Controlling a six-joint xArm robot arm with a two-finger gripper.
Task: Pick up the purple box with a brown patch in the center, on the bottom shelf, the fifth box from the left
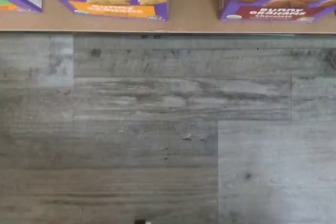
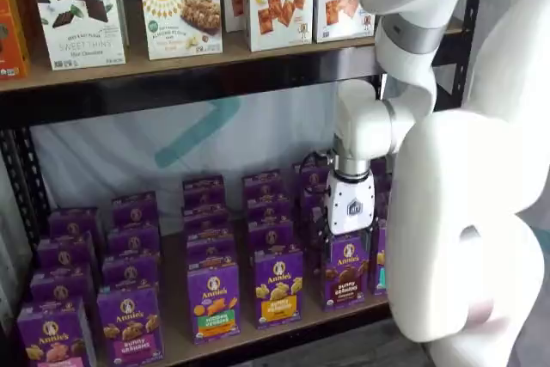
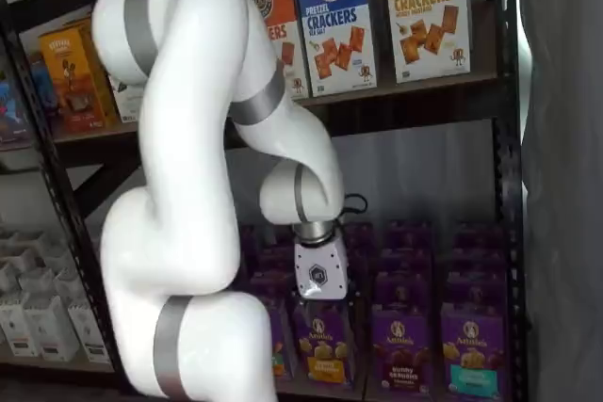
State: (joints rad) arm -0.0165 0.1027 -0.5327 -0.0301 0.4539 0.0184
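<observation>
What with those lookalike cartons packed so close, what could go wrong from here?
1. The end effector hangs in front of the purple box. The yellow-banded carton stands close beside that box, so a finger might clip it.
2. Both cartons are purple, so a sideways drift could mean grabbing the wrong one.

Pretzel Crackers cartons (image 2: 279, 2) stand on the upper shelf board (image 2: 172, 62), right of a Simple Mills box (image 2: 180, 10) and a Sweet Thins box (image 2: 77, 10).

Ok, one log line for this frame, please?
phase: approach | gripper: low, in front of the bottom shelf, finger state unclear | purple box: upright, front row, not yet lifted
</observation>
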